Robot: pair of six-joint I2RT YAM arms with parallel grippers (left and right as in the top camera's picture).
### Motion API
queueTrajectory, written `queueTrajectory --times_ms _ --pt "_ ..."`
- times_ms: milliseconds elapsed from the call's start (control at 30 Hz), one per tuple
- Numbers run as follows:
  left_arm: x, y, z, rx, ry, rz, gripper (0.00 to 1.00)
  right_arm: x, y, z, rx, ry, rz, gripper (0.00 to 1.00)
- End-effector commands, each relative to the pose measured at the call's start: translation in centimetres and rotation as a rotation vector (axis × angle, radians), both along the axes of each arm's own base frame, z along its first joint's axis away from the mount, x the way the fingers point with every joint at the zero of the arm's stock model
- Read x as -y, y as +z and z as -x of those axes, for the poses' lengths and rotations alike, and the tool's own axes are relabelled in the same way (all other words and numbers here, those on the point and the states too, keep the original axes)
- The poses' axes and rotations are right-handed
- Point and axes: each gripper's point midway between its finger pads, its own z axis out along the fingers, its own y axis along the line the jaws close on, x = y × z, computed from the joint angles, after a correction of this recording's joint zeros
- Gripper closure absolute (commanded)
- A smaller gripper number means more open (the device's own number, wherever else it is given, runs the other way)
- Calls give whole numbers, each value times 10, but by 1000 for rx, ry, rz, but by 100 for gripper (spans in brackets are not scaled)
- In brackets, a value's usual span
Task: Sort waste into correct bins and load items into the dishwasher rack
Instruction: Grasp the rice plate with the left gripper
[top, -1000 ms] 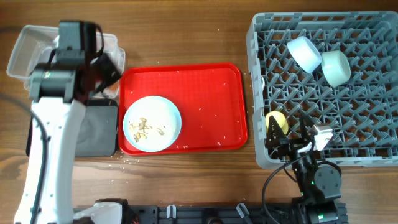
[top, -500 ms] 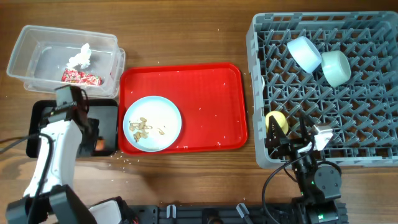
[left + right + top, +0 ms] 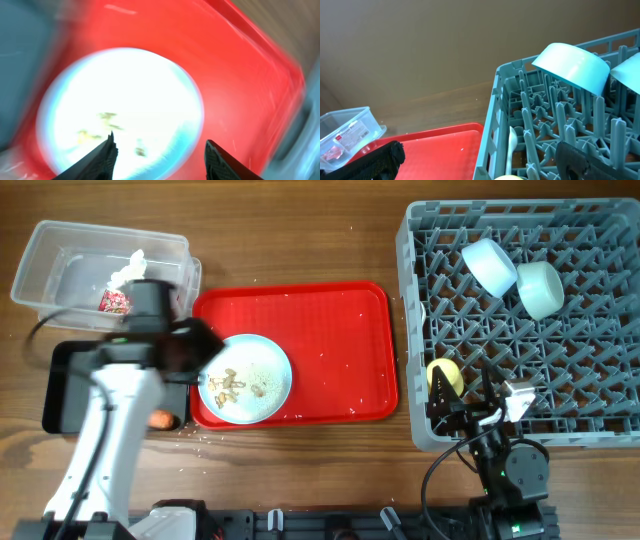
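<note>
The light blue plate (image 3: 258,365) with pale food scraps (image 3: 230,387) sits on the red tray (image 3: 340,340). My left gripper (image 3: 200,352) is open and empty over the plate's left edge. In the blurred left wrist view its fingers (image 3: 162,155) straddle the plate (image 3: 125,95). The clear tub (image 3: 60,255) holds the white tissue (image 3: 126,270) and red wrapper (image 3: 112,301). The carrot (image 3: 160,420) lies at the black tray's (image 3: 70,390) front right corner. The grey rack (image 3: 560,360) holds the blue bowl (image 3: 487,265), green bowl (image 3: 540,288), yellow cup (image 3: 444,373) and white spoon (image 3: 511,145). My right gripper (image 3: 475,408) is open at the rack's front edge.
Rice-like crumbs (image 3: 205,438) lie on the wooden table in front of the red tray. The right wrist view shows the red tray (image 3: 435,145), the clear tub (image 3: 345,132) and the rack's near wall (image 3: 487,150) between the open fingers.
My left arm has swung from the clear tub down over the black tray, then right to the plate. The carrot now shows at the black tray. The right arm has not moved.
</note>
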Motion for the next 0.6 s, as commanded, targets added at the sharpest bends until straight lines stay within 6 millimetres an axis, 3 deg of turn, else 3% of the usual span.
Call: queueTrajectory --times_ms 0,167,300,467,567 --pt "72 -21 10 43 -434 -246 46 2 1 0 6 -12 -8 0" --pt "108 -65 19 25 -560 -519 45 2 1 0 5 -12 -8 0" --pt "114 -101 23 -41 -587 -553 58 2 1 0 5 -12 -8 0" --pt "117 -111 17 -38 -582 -549 87 2 1 0 5 -12 -8 0" --pt "119 -113 16 -35 -585 -549 86 2 1 0 5 -12 -8 0"
